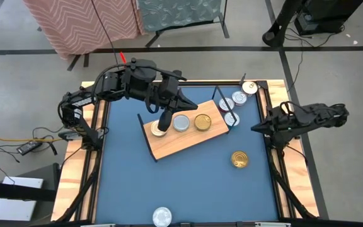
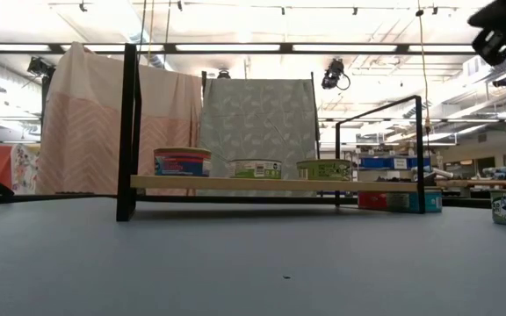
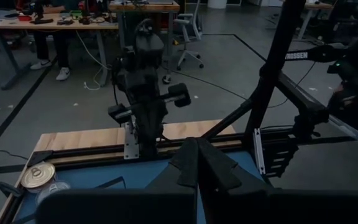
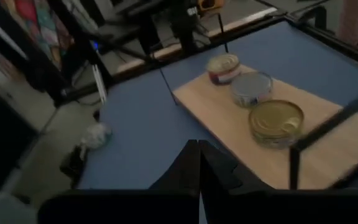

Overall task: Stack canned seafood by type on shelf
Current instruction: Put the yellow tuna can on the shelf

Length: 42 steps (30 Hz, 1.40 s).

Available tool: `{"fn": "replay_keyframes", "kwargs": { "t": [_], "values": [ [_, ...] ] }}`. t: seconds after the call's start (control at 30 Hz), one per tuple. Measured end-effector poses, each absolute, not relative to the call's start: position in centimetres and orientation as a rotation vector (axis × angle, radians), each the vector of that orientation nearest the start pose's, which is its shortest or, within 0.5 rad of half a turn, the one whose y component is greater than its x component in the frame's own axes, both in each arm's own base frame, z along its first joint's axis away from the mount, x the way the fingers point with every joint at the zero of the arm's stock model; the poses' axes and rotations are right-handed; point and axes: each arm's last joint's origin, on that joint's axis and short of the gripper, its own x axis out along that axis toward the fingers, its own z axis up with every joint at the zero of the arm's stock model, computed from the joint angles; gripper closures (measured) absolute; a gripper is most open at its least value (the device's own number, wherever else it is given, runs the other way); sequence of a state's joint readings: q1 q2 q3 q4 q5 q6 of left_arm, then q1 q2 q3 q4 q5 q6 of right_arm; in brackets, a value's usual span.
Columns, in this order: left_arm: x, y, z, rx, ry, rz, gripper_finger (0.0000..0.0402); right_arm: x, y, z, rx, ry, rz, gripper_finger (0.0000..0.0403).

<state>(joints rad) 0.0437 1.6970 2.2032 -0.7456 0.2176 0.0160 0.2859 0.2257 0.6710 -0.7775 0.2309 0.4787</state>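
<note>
Three cans (image 1: pixel 181 123) on shelf (image 1: pixel 175 146) — upright

Colour key. The desk (image 1: pixel 188 189) was blue with a pale wooden rim. The shelf (image 1: pixel 181 142) was a light-wood board with black wire end frames. On the board stood three tins: one with a blue-and-red side label (image 2: pixel 183 161), one silver-lidded tin (image 1: pixel 181 123) and one gold-lidded tin (image 1: pixel 201 121). A further gold tin (image 1: pixel 239 159) lay on the blue surface. Behind hung a pink chevron-patterned cloth (image 2: pixel 95 132) and a grey-green patterned cloth (image 2: pixel 257 118)
</note>
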Motion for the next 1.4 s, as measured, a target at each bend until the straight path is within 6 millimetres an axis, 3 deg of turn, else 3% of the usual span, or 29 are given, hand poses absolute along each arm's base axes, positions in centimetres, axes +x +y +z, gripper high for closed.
{"fn": "replay_keyframes", "kwargs": {
  "t": [0.13, 0.23, 0.33, 0.43, 0.53, 0.7, 0.83, 1.0, 1.2, 1.4],
  "values": [
    [33.2, 0.8, 51.4, -0.008, 0.236, -0.17, 0.0396, 7.0, 1.3, 31.9, 0.384, 0.084, 0.021, 0.0396],
    [33.2, 0.9, 51.4, -0.007, 0.236, -0.165, 0.0396, 8.1, 1.6, 35.5, 0.224, -0.25, 0.059, 0.0396],
    [33.2, 0.9, 51.4, -0.006, 0.236, -0.165, 0.0396, 7.9, 1.0, 38.9, 0.057, -0.428, -0.071, 0.0396],
    [33.2, 0.9, 51.4, -0.006, 0.235, -0.166, 0.0396, 7.7, 0.5, 42.2, -0.093, -0.435, -0.166, 0.0396],
    [33.2, 0.9, 51.4, -0.007, 0.236, -0.166, 0.0396, 8.4, 0.4, 45.4, -0.211, -0.351, -0.125, 0.0396],
    [33.2, 0.9, 51.4, -0.007, 0.236, -0.165, 0.0396, 11.8, -0.5, 48.9, -0.349, 0.005, -0.161, 0.0396],
    [33.2, 0.9, 51.4, -0.008, 0.236, -0.166, 0.0396, 15.1, -2.8, 49.5, -0.398, 0.295, -0.214, 0.0396],
    [33.2, 0.8, 51.4, -0.008, 0.236, -0.167, 0.0396, 17.3, -8.1, 47.5, -0.269, 0.56, -0.236, 0.0396],
    [33.1, 0.8, 51.2, 0.019, 0.249, -0.174, 0.0396, 15.3, -14.5, 44.9, 0.007, 0.675, -0.289, 0.0396],
    [33.0, 0.8, 50.8, 0.092, 0.293, -0.186, 0.0396, 12.1, -18.6, 41.8, 0.242, 0.658, -0.368, 0.0396]
  ]
}}
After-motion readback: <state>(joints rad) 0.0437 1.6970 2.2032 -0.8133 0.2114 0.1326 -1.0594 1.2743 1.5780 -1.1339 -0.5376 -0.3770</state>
